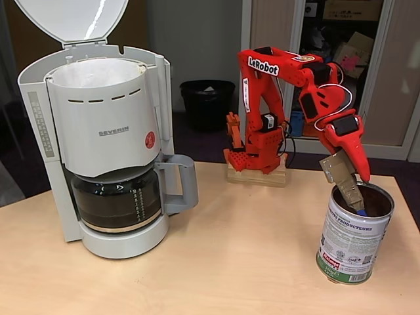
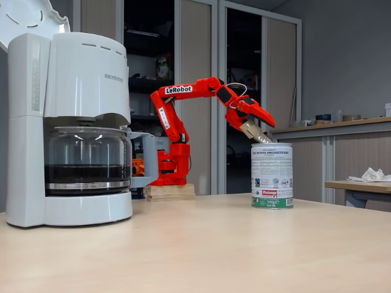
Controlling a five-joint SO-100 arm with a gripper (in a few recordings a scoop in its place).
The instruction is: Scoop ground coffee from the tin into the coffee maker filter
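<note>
A red robot arm (image 1: 289, 85) on a pale wooden table (image 1: 230, 262) reaches down into an open metal tin (image 1: 354, 236) at about four o'clock in a fixed view. Its gripper (image 1: 348, 190) dips below the tin's rim, with something small and blue (image 1: 361, 212) at its tip; the fingers are partly open. The white coffee maker (image 1: 98, 144) stands well apart at nine o'clock, lid raised, its filter (image 1: 95, 73) showing white in the open basket, above a dark glass carafe (image 1: 117, 200).
</note>
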